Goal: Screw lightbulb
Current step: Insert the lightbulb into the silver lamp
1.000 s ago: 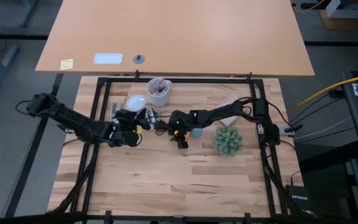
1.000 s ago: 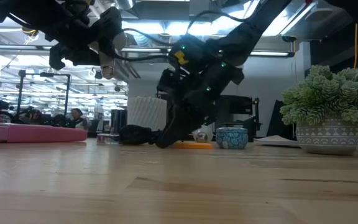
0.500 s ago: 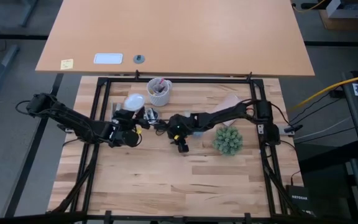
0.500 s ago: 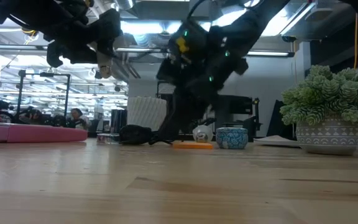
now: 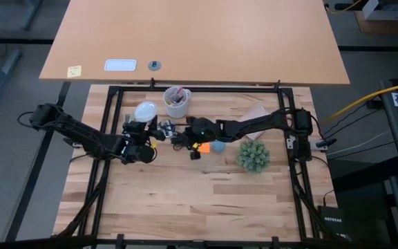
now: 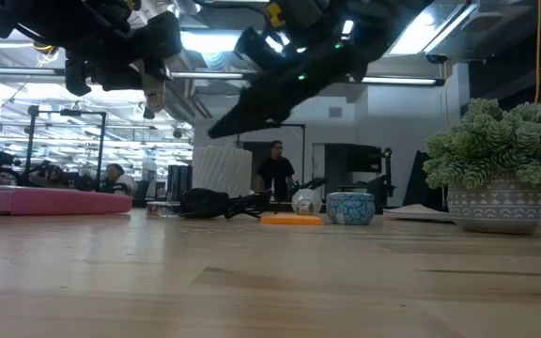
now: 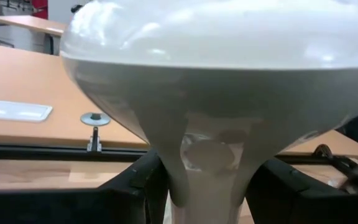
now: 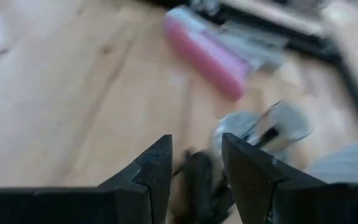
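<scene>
Left wrist view: lightbulb (image 7: pixel 229 93) clamped at its neck in left gripper (image 7: pixel 207 186), raised near socket (image 5: pixel 167 128); right gripper (image 8: pixel 194 168) open, empty, overhead; advise aligning base squarely before turning.

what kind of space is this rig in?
Probably an open-plan lab or office workspace: the low view shows exposed ceiling ducts and strip lights, people at desks far behind, and a second long tan desk beyond the wooden robot table.

Black jointed arms, yellow markings, green lights.
</scene>
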